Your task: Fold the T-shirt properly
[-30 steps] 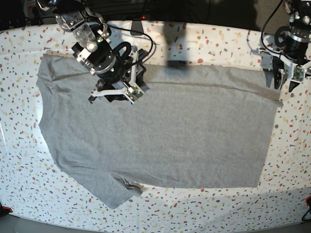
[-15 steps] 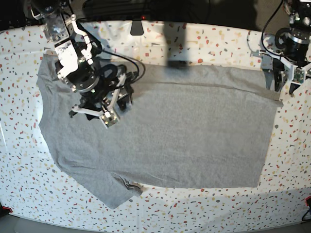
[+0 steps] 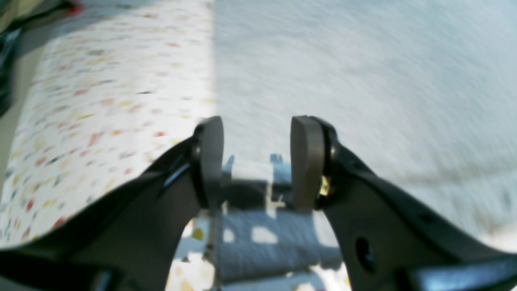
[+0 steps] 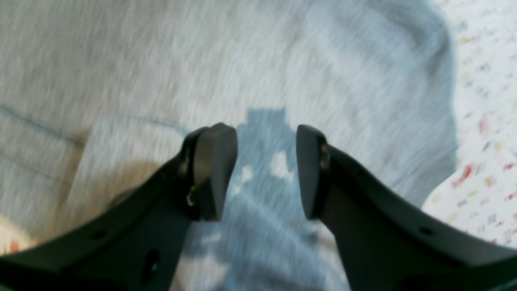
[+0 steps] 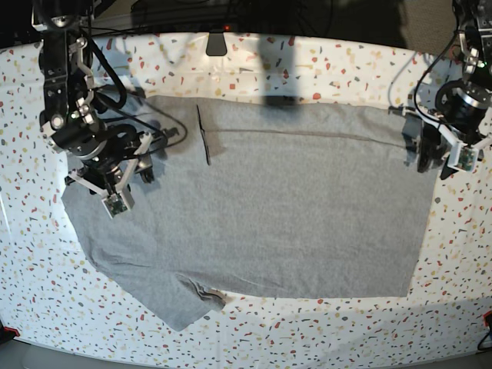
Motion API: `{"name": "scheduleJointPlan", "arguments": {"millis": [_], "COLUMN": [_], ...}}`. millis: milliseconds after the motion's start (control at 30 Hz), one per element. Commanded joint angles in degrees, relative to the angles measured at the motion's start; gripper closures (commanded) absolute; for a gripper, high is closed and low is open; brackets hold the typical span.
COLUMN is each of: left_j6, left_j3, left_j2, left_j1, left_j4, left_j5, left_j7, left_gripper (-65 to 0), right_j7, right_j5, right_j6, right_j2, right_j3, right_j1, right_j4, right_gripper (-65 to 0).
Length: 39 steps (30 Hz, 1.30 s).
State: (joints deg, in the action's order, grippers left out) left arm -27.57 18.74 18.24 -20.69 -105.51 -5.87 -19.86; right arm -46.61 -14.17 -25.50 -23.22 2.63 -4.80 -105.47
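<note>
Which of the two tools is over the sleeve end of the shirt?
The right tool, on the base view's left, over the T-shirt by its sleeve. The left tool sits at the straight hem edge opposite.

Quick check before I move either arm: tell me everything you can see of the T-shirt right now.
The T-shirt is plain heather-grey knit, no lettering showing. It lies on the speckled table with its far side folded over onto the body, one short sleeve pointing toward the near edge, a long crease near its far edge. The right gripper hangs open over its sleeve end; the left gripper, open, hangs at the opposite edge. Neither holds cloth.
</note>
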Motion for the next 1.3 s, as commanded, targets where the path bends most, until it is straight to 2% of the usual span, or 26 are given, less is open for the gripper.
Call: {"name": "scheduleJointPlan", "arguments": {"millis": [0, 67, 167, 300, 400, 567, 767, 833, 967, 1267], "left_j6": [-1.1, -4.0, -6.9, -7.2, -7.2, -7.1, -7.0, -6.3, -0.4, 0.3], "left_j3": [0.4, 0.4, 0.4, 0.4, 0.3, 0.3, -2.4, -5.2, -9.8, -10.6], "left_j2": [0.9, 1.0, 1.0, 1.0, 1.9, 7.3, 10.8, 11.4, 11.5, 11.6], "left_j1": [-0.2, -1.4, -3.5, -7.1, -9.6, -12.8, -12.3, -11.5, -7.9, -2.3], "left_j4": [-1.1, -1.3, -2.1, -2.3, -2.2, -2.1, 1.0, 3.7, 10.3, 16.8], "left_j5": [1.1, 6.1, 16.3, 29.3, 34.3, 39.1, 43.0, 46.0, 50.4, 50.9], "left_j7": [1.0, 1.0, 1.9, 8.6, 13.4, 18.6, 21.7, 22.1, 21.9, 21.4], "left_gripper": [-26.6, -26.7, -26.7, -26.7, -26.7, -26.4, -26.4, -26.4, -26.4, -26.2], "right_j7": [0.1, -0.9, -1.0, -1.5, -1.4, -1.4, -1.5, -1.9, -2.8, -5.4], "right_j5": [-1.6, -3.0, -2.5, -2.3, 0.2, 3.3, 3.3, 3.4, 3.3, 3.3], "right_j6": [-1.7, -4.2, -4.3, -4.3, -4.3, -4.3, -4.3, -4.3, -4.2, -4.2], "right_j2": [-1.5, -3.2, -6.8, -10.7, -11.9, -12.0, -11.6, -11.7, -11.7, -11.7], "right_j3": [1.1, 1.9, 2.0, 2.0, 2.0, 2.0, 2.0, 2.0, 2.0, 2.0], "right_j1": [0.6, -0.7, -4.1, -9.3, -13.1, -17.6, -20.4, -21.0, -21.4, -21.5], "right_j4": [-1.4, -3.2, -8.2, -14.3, -17.0, -18.1, -18.3, -18.6, -18.9, -19.0], "right_gripper": [-28.4, -28.4, -28.4, -28.4, -28.4, -28.4, -28.4, -28.4, -28.4, -28.4]}}
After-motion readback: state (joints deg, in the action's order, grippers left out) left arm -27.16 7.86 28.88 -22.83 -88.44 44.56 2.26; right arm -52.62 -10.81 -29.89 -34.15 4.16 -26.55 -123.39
